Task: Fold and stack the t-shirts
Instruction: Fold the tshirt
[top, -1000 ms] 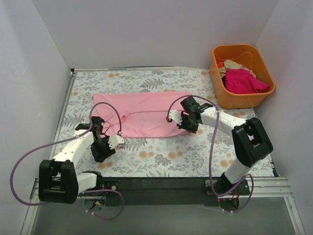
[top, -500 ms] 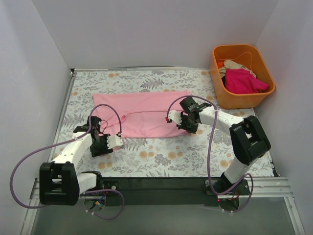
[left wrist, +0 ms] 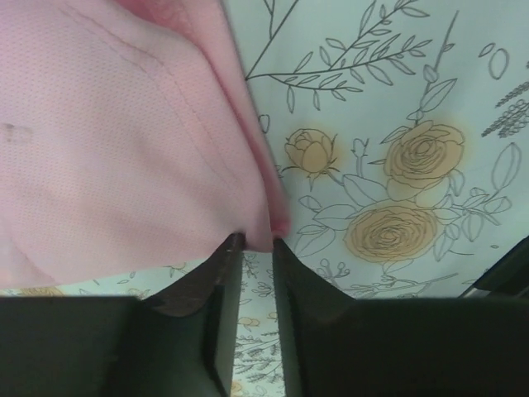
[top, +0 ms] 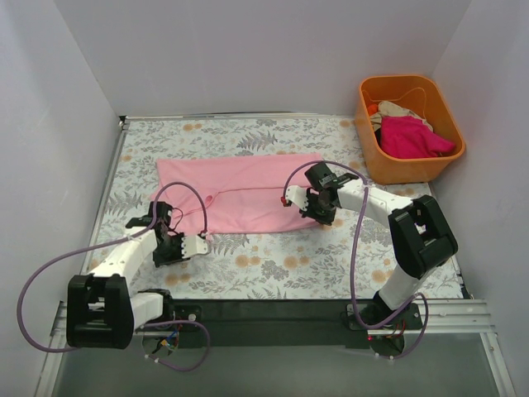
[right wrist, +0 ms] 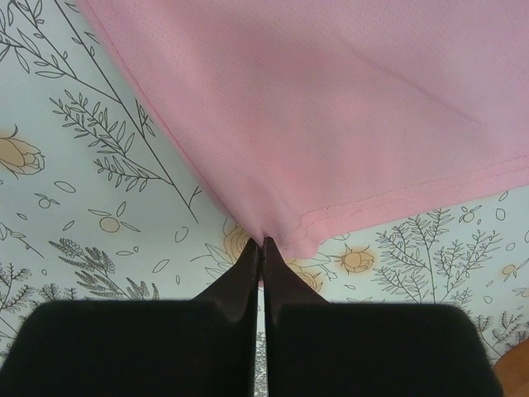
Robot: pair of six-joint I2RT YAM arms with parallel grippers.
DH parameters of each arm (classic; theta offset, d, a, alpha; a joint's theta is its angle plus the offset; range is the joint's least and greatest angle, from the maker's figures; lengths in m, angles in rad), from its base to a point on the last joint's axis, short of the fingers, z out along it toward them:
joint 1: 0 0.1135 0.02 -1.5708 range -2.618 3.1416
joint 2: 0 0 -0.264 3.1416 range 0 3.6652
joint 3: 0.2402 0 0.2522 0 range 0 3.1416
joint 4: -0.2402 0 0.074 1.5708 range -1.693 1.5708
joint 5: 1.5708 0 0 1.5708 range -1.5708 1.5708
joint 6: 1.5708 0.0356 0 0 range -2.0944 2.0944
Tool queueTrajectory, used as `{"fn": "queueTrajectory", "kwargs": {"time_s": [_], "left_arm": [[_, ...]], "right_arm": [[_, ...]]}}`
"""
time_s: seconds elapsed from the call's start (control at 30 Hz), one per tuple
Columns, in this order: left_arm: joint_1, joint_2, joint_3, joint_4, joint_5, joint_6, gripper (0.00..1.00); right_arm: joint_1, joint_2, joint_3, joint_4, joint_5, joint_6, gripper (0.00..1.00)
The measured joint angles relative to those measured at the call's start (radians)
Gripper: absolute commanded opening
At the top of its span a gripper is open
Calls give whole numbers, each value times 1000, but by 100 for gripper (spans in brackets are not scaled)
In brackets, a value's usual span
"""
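The table (top: 331,265), covered in a pale cloth printed with leaves and yellow roses, is filling most of the top view, and the light pink t-shirt (top: 248,194) is lying spread out on its far half, a little left of centre, its long side running left to right. At the far right corner the orange tub (top: 369,132) is sitting on the table, well apart from the pink cloth. The left arm (top: 124,256) is reaching forward from its base towards the shirt's near left corner, while the right arm (top: 388,207) is bending in from the right towards the shirt's near right corner. Inside the tub the magenta t-shirt (top: 413,136) is lying bunched up, with the cream t-shirt (top: 397,109) crumpled just behind it. The left gripper (top: 201,240) is meeting the pink corner low over the table; in the left wrist view the left gripper (left wrist: 256,241) is pinching a gathered fold of the light pink t-shirt (left wrist: 124,149), its dark fingers (left wrist: 211,331) standing only a narrow slot apart with cloth running into that slot. The right gripper (top: 291,202) is sitting at the shirt's near right edge; in the right wrist view the right gripper (right wrist: 261,241) is clamping the stitched hem of the light pink t-shirt (right wrist: 331,107), its fingers (right wrist: 231,298) pressing together with the hem caught at their tips.
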Motion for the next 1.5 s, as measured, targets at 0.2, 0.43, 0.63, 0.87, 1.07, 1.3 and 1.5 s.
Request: {"fn": "queueTrajectory", "kwargs": {"time_s": [0.2,0.43,0.63,0.87,1.07,1.3,1.5], "left_arm": [[11,92,60,26,24,-67,0],[99,123,170,-30,153,-97,0],[131,-66,211,-172,200,-93,0],[195,23,474,-252,316,-217,0],[227,297,737,-133,361,-400,0],[228,607,966,-33,349,-585,0],[219,764,1088,13,312,-676,0]], "right_arm": [[-4,16,0,0,-1,2,1],[-14,12,-2,-1,0,2,1],[-16,-106,-42,-22,-7,2,1],[-37,-197,-15,-64,-8,2,1],[-131,-19,196,-77,-8,-13,1],[-192,194,435,-87,-12,-33,1],[-196,340,600,-91,-9,-52,1]]}}
